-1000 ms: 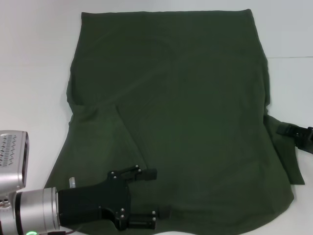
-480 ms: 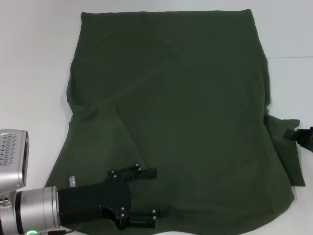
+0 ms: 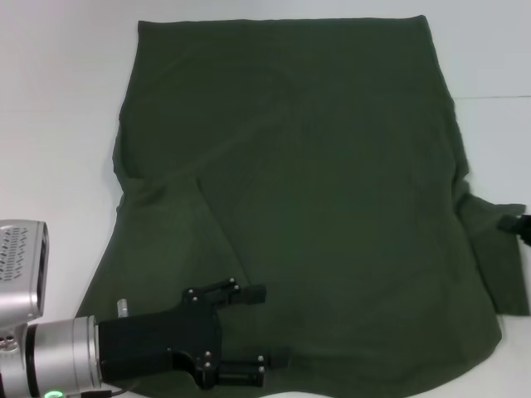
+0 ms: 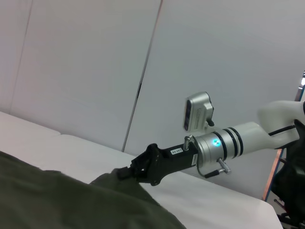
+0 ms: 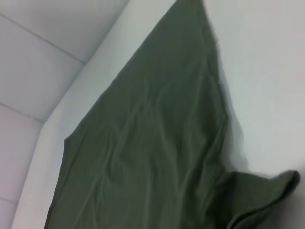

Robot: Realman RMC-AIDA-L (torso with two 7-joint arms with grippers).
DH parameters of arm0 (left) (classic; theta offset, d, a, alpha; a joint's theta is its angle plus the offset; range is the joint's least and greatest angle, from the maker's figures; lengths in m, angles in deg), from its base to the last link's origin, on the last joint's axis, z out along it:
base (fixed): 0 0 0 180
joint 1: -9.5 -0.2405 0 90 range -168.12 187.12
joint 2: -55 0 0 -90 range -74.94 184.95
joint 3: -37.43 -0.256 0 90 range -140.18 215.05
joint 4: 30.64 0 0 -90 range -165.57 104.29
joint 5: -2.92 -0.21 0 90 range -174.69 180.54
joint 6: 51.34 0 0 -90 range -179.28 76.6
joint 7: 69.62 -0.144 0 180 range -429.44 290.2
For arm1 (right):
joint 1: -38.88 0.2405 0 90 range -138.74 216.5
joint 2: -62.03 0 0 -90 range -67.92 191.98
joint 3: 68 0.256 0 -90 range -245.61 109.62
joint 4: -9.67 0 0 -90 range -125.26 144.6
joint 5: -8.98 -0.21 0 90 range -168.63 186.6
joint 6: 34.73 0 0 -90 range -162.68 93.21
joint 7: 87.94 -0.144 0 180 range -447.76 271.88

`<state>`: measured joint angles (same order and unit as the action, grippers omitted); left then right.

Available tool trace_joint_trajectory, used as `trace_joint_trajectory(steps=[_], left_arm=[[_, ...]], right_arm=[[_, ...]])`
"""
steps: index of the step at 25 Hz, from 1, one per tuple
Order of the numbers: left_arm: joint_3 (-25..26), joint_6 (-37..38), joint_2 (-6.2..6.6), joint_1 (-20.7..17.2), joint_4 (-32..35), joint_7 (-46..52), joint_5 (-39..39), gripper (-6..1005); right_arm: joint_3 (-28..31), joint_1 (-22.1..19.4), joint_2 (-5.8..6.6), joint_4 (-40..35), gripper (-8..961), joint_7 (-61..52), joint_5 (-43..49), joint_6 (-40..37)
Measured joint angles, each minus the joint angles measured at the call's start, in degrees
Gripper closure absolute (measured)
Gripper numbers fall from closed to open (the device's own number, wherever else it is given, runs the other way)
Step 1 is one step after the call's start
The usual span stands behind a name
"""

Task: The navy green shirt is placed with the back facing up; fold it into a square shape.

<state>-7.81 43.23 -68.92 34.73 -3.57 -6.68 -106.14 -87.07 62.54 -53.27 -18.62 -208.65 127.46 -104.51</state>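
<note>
The navy green shirt (image 3: 315, 191) lies spread flat on the white table and fills most of the head view. Its left sleeve is folded in over the body. My left gripper (image 3: 264, 327) is open and empty, and rests over the shirt's near left edge. My right gripper (image 3: 521, 225) sits at the far right edge, shut on the tip of the right sleeve (image 3: 498, 257), which is drawn out sideways. The left wrist view shows the right gripper (image 4: 125, 172) pinching that fabric. The right wrist view shows the shirt (image 5: 143, 143) and the lifted sleeve tip (image 5: 267, 191).
The white table (image 3: 58, 99) shows bare to the left, far side and right of the shirt. A table seam (image 3: 498, 98) runs at the right. My left arm's silver wrist (image 3: 41, 356) is at the near left corner.
My right gripper has moved right, towards the frame edge, and pulled the right sleeve outward so it lies wider. My left gripper has not moved.
</note>
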Motion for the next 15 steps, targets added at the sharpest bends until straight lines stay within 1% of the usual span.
trace_joint_trajectory(steps=[1,2,3,4,6,8,10,15], left_arm=[[0.02,-0.01,0.00,-0.01,0.00,0.04,0.00,65],[0.05,-0.07,0.00,-0.05,0.00,0.13,0.00,65],[0.06,-0.17,0.00,-0.07,0.00,0.22,0.00,65],[0.06,-0.24,0.00,-0.09,0.00,0.31,0.00,65],[0.07,-0.29,0.00,-0.19,0.00,0.40,0.12,65],[0.08,-0.30,0.00,-0.28,-0.09,0.42,0.44,65],[0.08,-0.31,0.00,-0.32,-0.28,0.43,0.75,65],[0.08,-0.33,-0.03,-0.26,-0.55,0.43,1.26,65]], right_arm=[[0.70,-0.21,0.42,-0.13,937,0.12,-0.01,-0.25],[1.46,-0.49,1.22,-0.32,937,0.30,-0.02,-0.74],[1.74,-0.66,1.75,-0.38,937,0.35,-0.04,-1.11],[1.74,-0.66,1.75,-0.38,936,0.35,-0.04,-1.11],[2.21,-0.94,2.79,-0.46,935,0.47,-0.05,-1.77],[2.55,-1.06,3.45,-0.71,934,0.75,-0.06,-2.22],[2.63,-1.28,3.91,-2.39,933,1.03,-0.05,-2.42],[2.23,-1.44,3.96,-5.01,931,1.06,0.16,-2.63]])
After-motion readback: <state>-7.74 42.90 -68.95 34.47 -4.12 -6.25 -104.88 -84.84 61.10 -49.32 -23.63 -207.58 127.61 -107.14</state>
